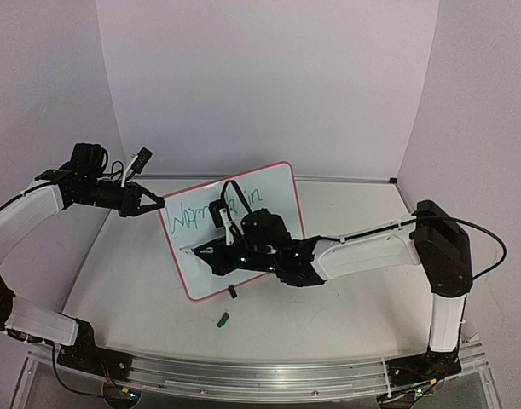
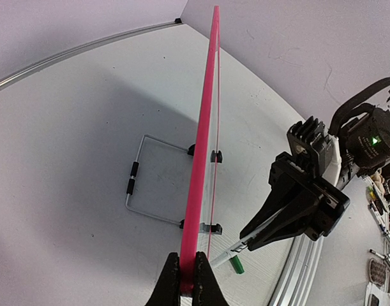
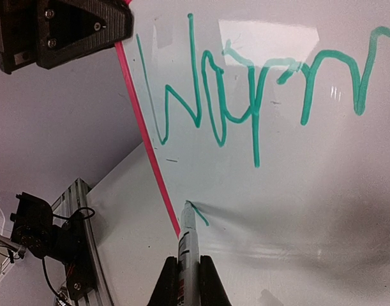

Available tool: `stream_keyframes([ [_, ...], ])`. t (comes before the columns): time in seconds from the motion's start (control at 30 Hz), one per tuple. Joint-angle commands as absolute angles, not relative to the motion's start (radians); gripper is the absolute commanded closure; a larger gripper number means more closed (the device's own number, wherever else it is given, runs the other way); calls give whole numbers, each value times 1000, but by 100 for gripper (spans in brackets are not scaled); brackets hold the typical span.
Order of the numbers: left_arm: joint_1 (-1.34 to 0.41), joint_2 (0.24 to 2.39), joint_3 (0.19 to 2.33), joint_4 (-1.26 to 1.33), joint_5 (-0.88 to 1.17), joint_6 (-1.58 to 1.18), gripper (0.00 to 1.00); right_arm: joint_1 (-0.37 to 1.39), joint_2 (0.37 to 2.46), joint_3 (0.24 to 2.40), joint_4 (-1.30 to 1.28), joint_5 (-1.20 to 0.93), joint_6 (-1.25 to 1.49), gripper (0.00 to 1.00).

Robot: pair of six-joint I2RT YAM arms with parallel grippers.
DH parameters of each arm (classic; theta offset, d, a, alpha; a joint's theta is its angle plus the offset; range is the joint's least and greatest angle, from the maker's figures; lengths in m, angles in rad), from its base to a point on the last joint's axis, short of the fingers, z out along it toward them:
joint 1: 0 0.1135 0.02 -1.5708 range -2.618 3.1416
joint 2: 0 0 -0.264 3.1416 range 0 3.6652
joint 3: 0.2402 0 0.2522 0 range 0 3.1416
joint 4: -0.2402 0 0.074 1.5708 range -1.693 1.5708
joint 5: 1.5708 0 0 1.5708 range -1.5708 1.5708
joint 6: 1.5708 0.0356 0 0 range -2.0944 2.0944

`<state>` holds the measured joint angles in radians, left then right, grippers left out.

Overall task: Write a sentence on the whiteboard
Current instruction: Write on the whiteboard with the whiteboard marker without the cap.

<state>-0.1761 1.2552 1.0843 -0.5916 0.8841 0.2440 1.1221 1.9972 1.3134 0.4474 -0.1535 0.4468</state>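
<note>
Marker (image 3: 186, 241) clamped in right gripper (image 3: 187, 271), tip on whiteboard (image 3: 297, 185) low left, starting second line of sentence (image 3: 246, 95) below "Warmth in". Left gripper (image 2: 189, 271) pinches pink frame edge; board propped on table (image 1: 345, 315). Next: steady rightward strokes, light pressure

From above, the right arm (image 1: 362, 251) covered the middle of the green writing (image 1: 185, 213) on the whiteboard (image 1: 277, 183), and the rest was too small to read surely. The right wrist view's edge cut the first line off after "Warm". The lower barrel of the marker (image 3: 187, 229) was hidden inside the right gripper (image 3: 187, 262). A small green thing (image 1: 223, 319) nearer than the board was too small to identify.
</note>
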Motion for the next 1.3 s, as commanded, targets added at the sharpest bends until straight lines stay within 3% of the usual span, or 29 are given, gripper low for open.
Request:
stream_keyframes([
  [0.0,-212,1266,1082,-624,868,266,100,1119,2007,1266,437,-158,453,100],
  [1.27,-219,1274,1082,-624,862,265,100,1134,1981,1243,534,-219,495,100],
])
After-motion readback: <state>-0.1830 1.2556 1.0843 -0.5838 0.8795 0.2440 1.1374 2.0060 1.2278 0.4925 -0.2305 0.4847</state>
